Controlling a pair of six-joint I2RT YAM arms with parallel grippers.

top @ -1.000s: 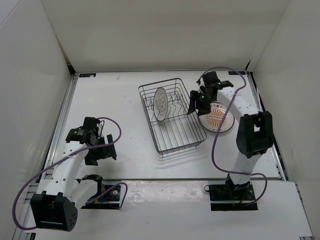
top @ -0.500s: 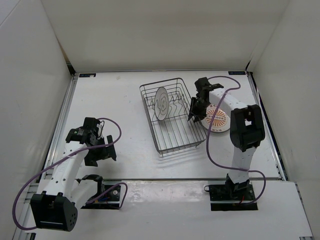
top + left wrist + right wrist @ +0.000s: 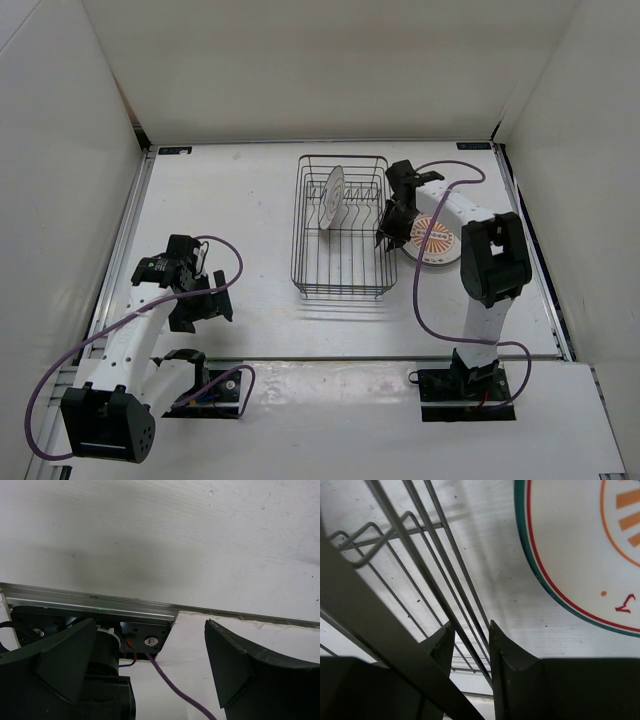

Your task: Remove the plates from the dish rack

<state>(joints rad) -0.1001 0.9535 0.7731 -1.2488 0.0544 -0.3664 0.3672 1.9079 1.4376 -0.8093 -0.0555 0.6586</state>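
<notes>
The dish rack [image 3: 343, 262] is a box made of thin dark wires, and it sits in the middle of the white table [image 3: 230, 200] with its sides straight. One round white plate [image 3: 333, 197] stands on its edge in the far part of the rack, held between the wire prongs. It has a faint grey mark in the middle. The sunburst plate [image 3: 440, 243] lies flat on the table just beside the right side of the rack. It is smooth and shiny, with orange rays in the middle and a thin red ring and a green ring near its edge. There is a small red mark on it, but it cannot be read. The right gripper [image 3: 470, 630] is at the rack's right side. Its two dark fingers are almost together, with a thin rack wire between them. The left gripper [image 3: 150, 625] is well apart from the rack, over the near left of the table. Its fingers are spread wide with nothing between them. Under it you can see a shiny metal rail [image 3: 90, 602] and a purple cable [image 3: 170, 685].
</notes>
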